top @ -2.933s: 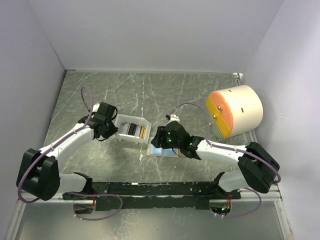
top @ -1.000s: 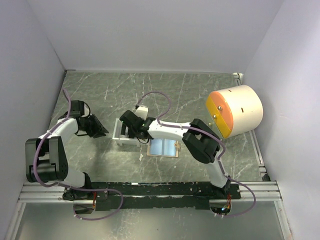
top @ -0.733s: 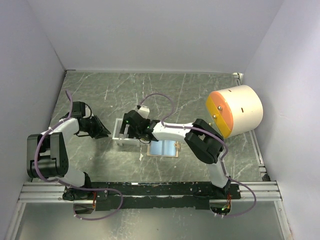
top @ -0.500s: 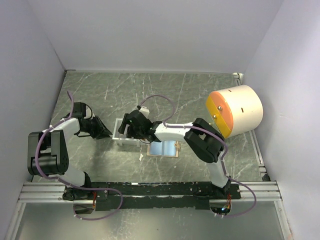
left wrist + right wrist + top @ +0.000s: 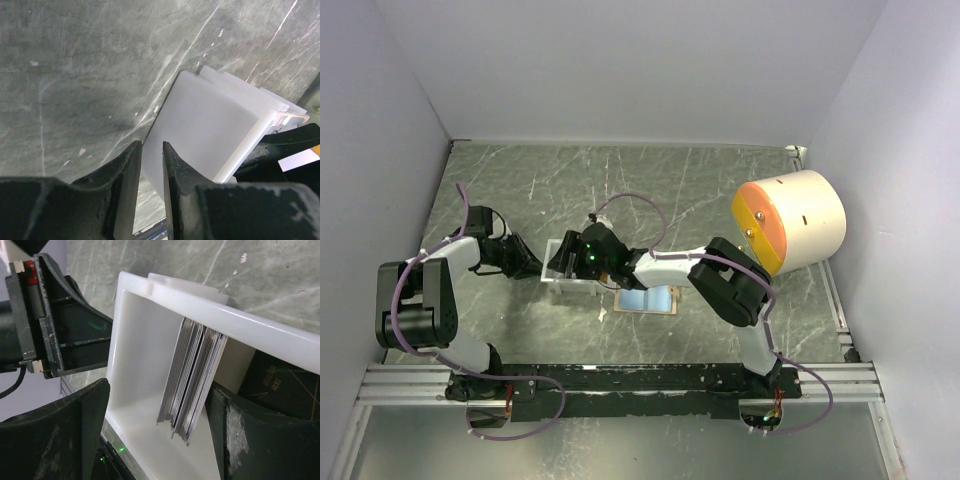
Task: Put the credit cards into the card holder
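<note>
Near the worktop's middle: white tray [image 5: 150, 365] holding credit cards [image 5: 192, 375] stacked on edge, right gripper [image 5: 157, 432] spread wide, one finger either side of the stack, gripping nothing. Left gripper [image 5: 149, 165] rests against the tray's outer wall [image 5: 200, 130], jaws narrowly parted. Card holder [image 5: 648, 299] lies open just nearside of tray, toward the worktop's near edge.

no readable text, labels, brands or numbers anywhere

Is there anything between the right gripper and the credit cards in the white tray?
Nothing visible. In the right wrist view the right gripper is open, one finger on each side of the stack of credit cards standing on edge in the white tray. The left gripper rests against the tray wall from outside.
</note>
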Controlling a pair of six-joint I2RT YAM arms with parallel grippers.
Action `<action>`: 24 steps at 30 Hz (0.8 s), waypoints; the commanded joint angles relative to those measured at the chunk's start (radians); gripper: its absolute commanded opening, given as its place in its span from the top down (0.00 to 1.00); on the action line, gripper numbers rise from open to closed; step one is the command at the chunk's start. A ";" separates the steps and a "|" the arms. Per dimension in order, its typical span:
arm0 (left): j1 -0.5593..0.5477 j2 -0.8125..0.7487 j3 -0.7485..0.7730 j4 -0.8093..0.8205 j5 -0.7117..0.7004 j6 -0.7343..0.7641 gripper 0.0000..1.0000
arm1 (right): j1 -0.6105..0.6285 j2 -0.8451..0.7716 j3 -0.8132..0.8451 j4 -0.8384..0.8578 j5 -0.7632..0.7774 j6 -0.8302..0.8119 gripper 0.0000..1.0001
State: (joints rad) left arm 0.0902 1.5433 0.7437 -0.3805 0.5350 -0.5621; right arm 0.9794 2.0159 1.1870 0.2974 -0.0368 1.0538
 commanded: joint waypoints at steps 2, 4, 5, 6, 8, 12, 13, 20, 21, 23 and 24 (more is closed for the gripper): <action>-0.002 0.018 -0.005 0.028 0.037 0.021 0.66 | 0.004 -0.026 0.010 0.063 -0.044 -0.031 0.26; -0.004 0.022 -0.003 0.028 0.040 0.022 0.66 | 0.004 -0.024 0.015 0.053 -0.041 -0.037 0.29; -0.004 0.024 -0.001 0.029 0.040 0.023 0.66 | 0.004 -0.023 0.017 0.047 -0.039 -0.037 0.30; -0.005 0.027 0.000 0.029 0.041 0.023 0.66 | 0.005 -0.021 0.018 0.044 -0.038 -0.038 0.32; -0.005 0.029 0.002 0.027 0.043 0.024 0.66 | 0.004 -0.019 0.017 0.044 -0.038 -0.041 0.37; -0.007 0.033 0.001 0.029 0.045 0.025 0.66 | 0.003 -0.011 0.022 0.047 -0.038 -0.045 0.49; -0.006 0.033 0.001 0.027 0.047 0.025 0.66 | 0.003 -0.008 0.025 0.044 -0.037 -0.047 0.52; -0.008 0.038 0.009 0.014 0.042 0.033 0.66 | 0.002 -0.002 0.041 0.035 -0.030 -0.051 0.63; -0.007 0.039 0.011 0.014 0.042 0.033 0.66 | 0.003 -0.002 0.045 0.032 -0.026 -0.055 0.64; -0.008 0.041 0.011 0.013 0.042 0.033 0.66 | 0.002 -0.002 0.051 0.018 -0.018 -0.057 0.67; -0.008 0.041 0.011 0.012 0.043 0.034 0.66 | 0.001 -0.002 0.052 0.016 -0.014 -0.060 0.70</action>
State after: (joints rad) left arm 0.0872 1.5715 0.7429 -0.3779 0.5541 -0.5484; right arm 0.9791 2.0155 1.2053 0.3134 -0.0635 1.0111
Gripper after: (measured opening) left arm 0.342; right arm 0.335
